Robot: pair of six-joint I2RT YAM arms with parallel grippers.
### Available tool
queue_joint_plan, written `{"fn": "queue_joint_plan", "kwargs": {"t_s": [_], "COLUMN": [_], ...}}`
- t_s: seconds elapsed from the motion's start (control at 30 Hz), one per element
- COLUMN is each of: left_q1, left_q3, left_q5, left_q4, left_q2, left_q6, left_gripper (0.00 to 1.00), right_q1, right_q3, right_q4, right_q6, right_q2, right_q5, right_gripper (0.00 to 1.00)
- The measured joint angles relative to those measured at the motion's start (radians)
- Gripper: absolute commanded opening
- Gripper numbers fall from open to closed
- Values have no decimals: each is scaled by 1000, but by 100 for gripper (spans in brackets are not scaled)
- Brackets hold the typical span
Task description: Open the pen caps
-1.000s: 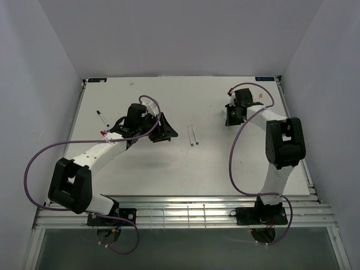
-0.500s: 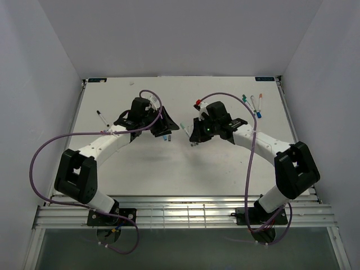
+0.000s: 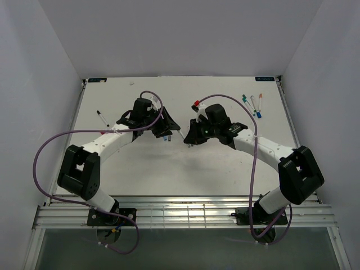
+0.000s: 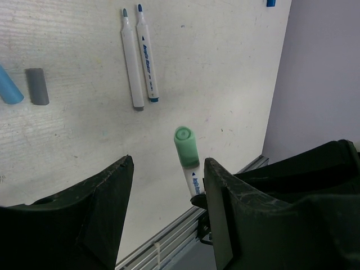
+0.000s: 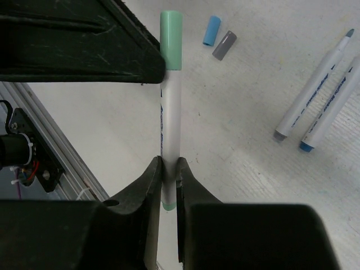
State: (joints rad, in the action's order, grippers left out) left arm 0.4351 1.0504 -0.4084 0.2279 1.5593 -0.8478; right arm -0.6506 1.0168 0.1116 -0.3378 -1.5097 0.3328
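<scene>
My right gripper [image 5: 170,163] is shut on the white barrel of a pen [image 5: 170,107] and holds it off the table. Its green pen cap [image 5: 171,39] points at my left gripper [image 4: 167,163]. That gripper is open, and the green cap [image 4: 185,146] sits between its fingertips, nearer the right finger [image 4: 225,208] and not clamped. In the top view the two grippers [image 3: 167,130] [image 3: 190,135] meet over the table's middle. Two uncapped pens [image 4: 140,59], a grey cap [image 4: 37,86] and a blue cap [image 4: 8,87] lie on the table below.
Several more pens [image 3: 253,104] lie at the back right of the white table [image 3: 225,169]. One dark-ended pen [image 3: 102,117] lies at the left. The table's metal front rail [image 3: 185,211] runs below the grippers, and purple cables [image 3: 45,152] loop off both arms.
My right arm has swung from the back right corner to the table's middle, carrying the green-capped pen to the left gripper. The left gripper has shifted slightly toward the back and stayed open.
</scene>
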Motion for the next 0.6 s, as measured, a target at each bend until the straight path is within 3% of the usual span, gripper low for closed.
{"fn": "queue_joint_plan", "kwargs": {"t_s": [0.33, 0.6], "left_q1": [1, 3], "left_q3": [2, 11], "left_q5": [-1, -4], "left_q4": [-25, -33], "left_q2": [33, 38], "left_q6": [-19, -35], "left_gripper": [59, 30], "right_q1": [-32, -43], "right_q3": [0, 0], "right_q4": [-30, -45], "right_q6": [-28, -46], "right_q2": [0, 0], "right_q5": [23, 30], "right_gripper": [8, 8]}}
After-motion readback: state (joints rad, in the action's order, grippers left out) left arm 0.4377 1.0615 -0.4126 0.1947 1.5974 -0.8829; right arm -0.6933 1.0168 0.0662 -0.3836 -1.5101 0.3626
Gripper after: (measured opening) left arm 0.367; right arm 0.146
